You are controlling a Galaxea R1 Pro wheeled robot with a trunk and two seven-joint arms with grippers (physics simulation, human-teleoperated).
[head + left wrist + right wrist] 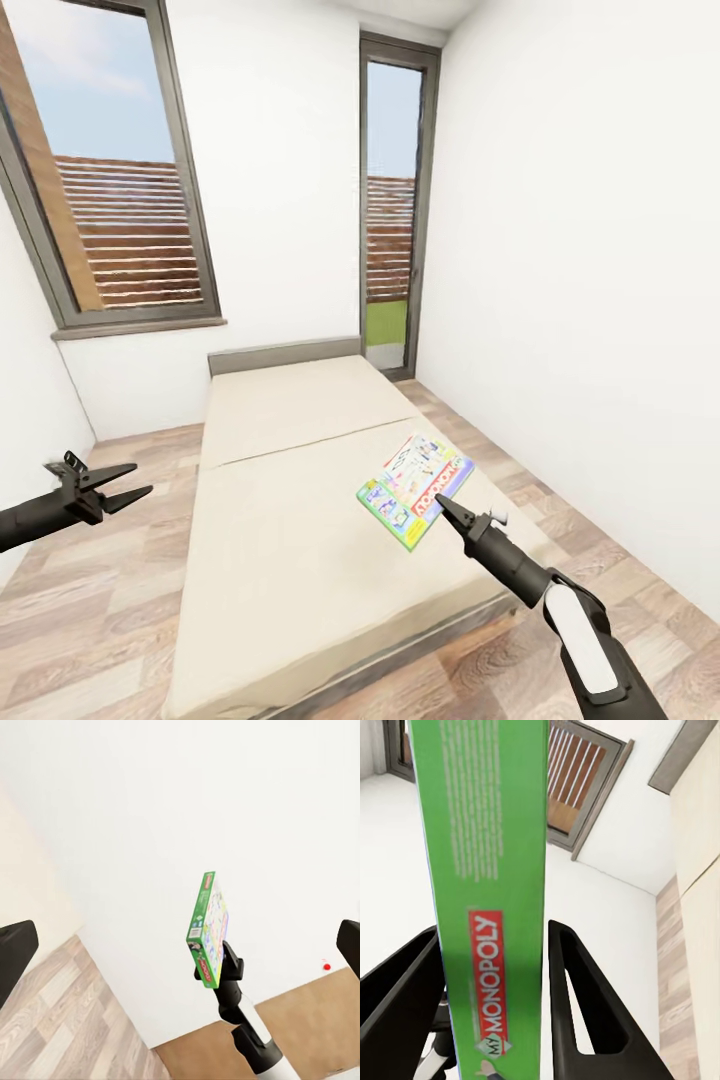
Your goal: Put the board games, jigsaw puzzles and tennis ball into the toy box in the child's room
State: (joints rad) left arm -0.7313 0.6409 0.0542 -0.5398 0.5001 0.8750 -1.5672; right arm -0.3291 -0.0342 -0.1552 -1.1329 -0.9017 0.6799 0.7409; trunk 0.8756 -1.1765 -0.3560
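While the left end effector point(135, 482) is held wide open, a board game point(414, 487) is gripped above the bed point(290, 500) by the right end effector point(441, 503).

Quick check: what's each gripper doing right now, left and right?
Left gripper: open, holding nothing.
Right gripper: closed on the Monopoly board game, lifted above the bed.

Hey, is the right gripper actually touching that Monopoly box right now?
Touching. In the right wrist view the Monopoly box sits clamped between the right gripper fingers, both pressed against its sides; the left wrist view shows it held aloft.
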